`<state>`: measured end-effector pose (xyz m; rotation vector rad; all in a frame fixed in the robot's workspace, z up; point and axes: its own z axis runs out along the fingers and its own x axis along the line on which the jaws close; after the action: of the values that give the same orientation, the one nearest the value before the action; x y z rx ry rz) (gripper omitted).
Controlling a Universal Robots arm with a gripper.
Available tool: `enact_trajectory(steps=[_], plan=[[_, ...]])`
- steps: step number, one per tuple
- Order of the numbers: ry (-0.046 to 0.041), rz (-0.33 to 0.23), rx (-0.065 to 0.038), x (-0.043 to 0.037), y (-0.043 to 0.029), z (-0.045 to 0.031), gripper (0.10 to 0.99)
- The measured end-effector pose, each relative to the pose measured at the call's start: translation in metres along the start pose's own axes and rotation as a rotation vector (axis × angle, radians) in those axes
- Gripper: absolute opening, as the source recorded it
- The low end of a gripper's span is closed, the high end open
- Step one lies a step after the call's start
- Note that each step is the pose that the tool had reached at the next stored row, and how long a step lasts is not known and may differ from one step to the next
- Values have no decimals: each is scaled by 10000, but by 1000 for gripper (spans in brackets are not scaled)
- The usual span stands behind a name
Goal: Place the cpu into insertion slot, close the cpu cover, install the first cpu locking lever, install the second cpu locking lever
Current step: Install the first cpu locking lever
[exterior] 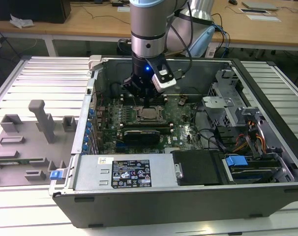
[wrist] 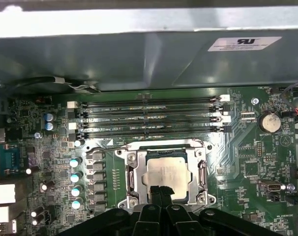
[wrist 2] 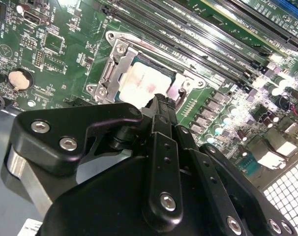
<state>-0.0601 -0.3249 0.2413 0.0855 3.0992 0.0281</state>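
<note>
While the arm stands straight down into the open computer case [exterior: 188, 201] in the exterior view, your hand [exterior: 148, 104] hangs just above the middle of the motherboard [exterior: 183, 129], right over the socket area. The case sits on the slatted metal worktop [exterior: 21, 83], and a grey fixture tray [exterior: 26, 142] lies beside it on the exterior view's left.

Now to the first wrist view: the cpu [wrist: 167, 169] is seated in the insertion slot [wrist: 161, 149], silver-grey top facing up and level. The cpu cover [wrist: 133, 172] is down, its silvery frame lying flat around the chip, with the chip showing through the central opening. Your hand [wrist: 161, 189] has its two dark fingertips pressed together with nothing between them, the tips sitting over one edge of the chip and frame. Whether they actually touch the metal, you cannot tell.

The second wrist view agrees: the hand [wrist 2: 161, 102] is closed to a narrow point at the border of the cpu [wrist 2: 139, 83], with the cpu cover [wrist 2: 109, 73] bright beside it. The state of the two locking levers cannot be made out.

The long black RAM slots [wrist: 149, 115] run just beside the socket, and a coin battery [wrist: 268, 122] sits well apart from it on the board.
</note>
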Motion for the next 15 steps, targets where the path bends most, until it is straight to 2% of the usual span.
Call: enact_trajectory(steps=[7, 13, 15], plan=[[0, 1, 0, 127, 4, -5, 106], [-1, -1, -2, 293, 12, -11, 106], [-2, 0, 0, 323, 16, -14, 106]])
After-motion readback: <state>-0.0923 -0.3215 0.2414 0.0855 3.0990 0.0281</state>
